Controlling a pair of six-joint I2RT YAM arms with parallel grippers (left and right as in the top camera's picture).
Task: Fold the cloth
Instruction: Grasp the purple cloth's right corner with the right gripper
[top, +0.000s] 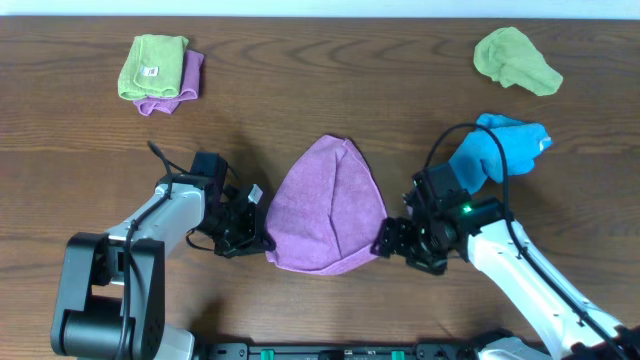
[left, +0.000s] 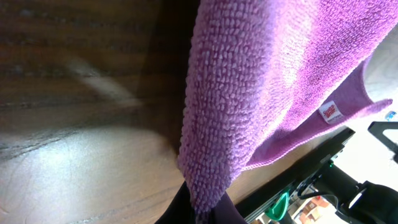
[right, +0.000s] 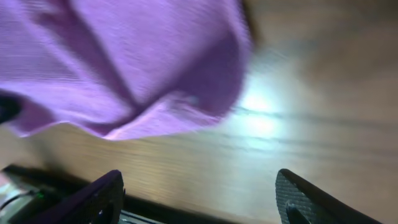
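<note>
The lilac-purple cloth (top: 328, 208) lies bunched in a rounded, pointed shape at the table's front middle. My left gripper (top: 258, 238) is at its front left corner, shut on the cloth's edge. In the left wrist view the cloth (left: 261, 74) hangs from between the jaws (left: 205, 208), and its white tag (left: 331, 112) shows. My right gripper (top: 390, 240) sits just right of the cloth's front right edge. In the right wrist view its fingers (right: 199, 199) are wide open and empty, with the cloth (right: 124, 62) beyond them.
A bright blue cloth (top: 500, 148) lies behind the right arm. A crumpled lime-green cloth (top: 515, 60) is at the back right. A folded lime-green cloth (top: 150, 66) on a purple one (top: 180, 85) is at the back left. The front table edge is close.
</note>
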